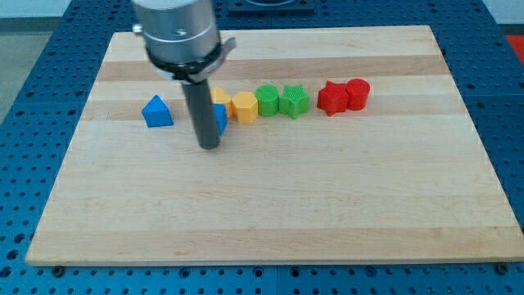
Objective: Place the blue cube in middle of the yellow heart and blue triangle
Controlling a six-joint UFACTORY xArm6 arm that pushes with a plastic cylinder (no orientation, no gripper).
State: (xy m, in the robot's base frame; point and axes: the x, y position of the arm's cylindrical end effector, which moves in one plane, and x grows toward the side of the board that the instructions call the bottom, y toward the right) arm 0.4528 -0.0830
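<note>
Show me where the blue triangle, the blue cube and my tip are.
blue triangle [157,112]: camera view, its front face.
blue cube [221,120]: camera view, the visible right edge beside the rod.
my tip [210,146]: camera view, the rod's lower end.

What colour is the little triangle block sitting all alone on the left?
Blue. The blue triangle shows clearly in the camera view, left of my tip.
</note>
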